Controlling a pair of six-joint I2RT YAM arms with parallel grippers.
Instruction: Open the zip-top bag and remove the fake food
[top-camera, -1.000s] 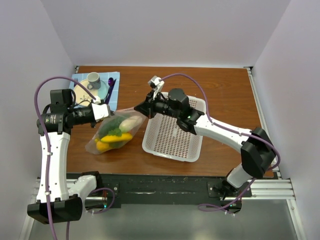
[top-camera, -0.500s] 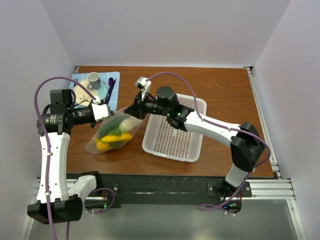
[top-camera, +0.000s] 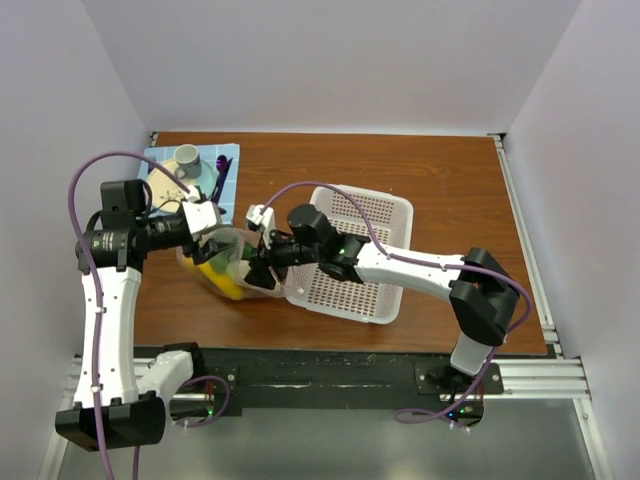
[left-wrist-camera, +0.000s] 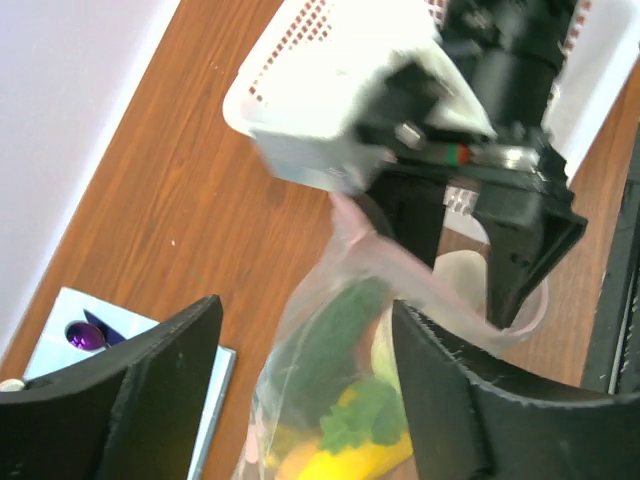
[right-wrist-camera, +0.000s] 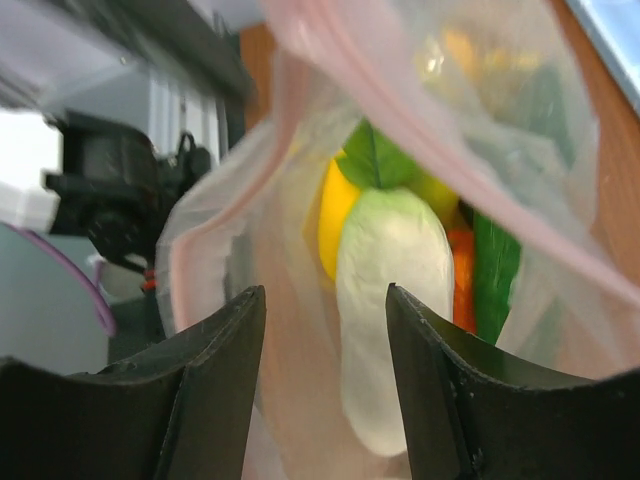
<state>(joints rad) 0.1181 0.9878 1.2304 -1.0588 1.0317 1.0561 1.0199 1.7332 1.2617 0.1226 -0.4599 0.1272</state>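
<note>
Zip-top bag (top-camera: 197, 268) is lying on the wooden table (top-camera: 450, 180), left of centre, just beside the left edge of the white mesh basket (top-camera: 372, 215). Bag mouth is gaping open and facing the basket side, and the pinkish zipper strip (left-wrist-camera: 412, 272) is curling across the opening. Fake food (top-camera: 225, 283) is all sitting inside the bag. Cream-white piece (right-wrist-camera: 390, 290) is lying nearest the mouth, with a yellow piece (right-wrist-camera: 335, 215) and a green leaf (right-wrist-camera: 372, 160) behind it. Orange piece (right-wrist-camera: 462, 265) and green cucumber (left-wrist-camera: 335, 325) are lying alongside.

Left gripper (left-wrist-camera: 305, 312) is hovering over the back part of the bag, jaws standing wide apart and gripping nothing. Bag plastic is showing in the gap between them, not pinched.

Right gripper (right-wrist-camera: 325, 295) is sitting at the bag mouth on the basket side, jaws parted too. In its wrist view the cream-white piece is lying right between the two fingers (right-wrist-camera: 210, 400); cannot tell if they are touching it. Right arm is stretching across the basket's near-left part.

In the back-left corner of the table a blue mat (top-camera: 160, 160) is holding a grey cup (top-camera: 187, 156) and a purple utensil (top-camera: 221, 166), close to the bag
</note>
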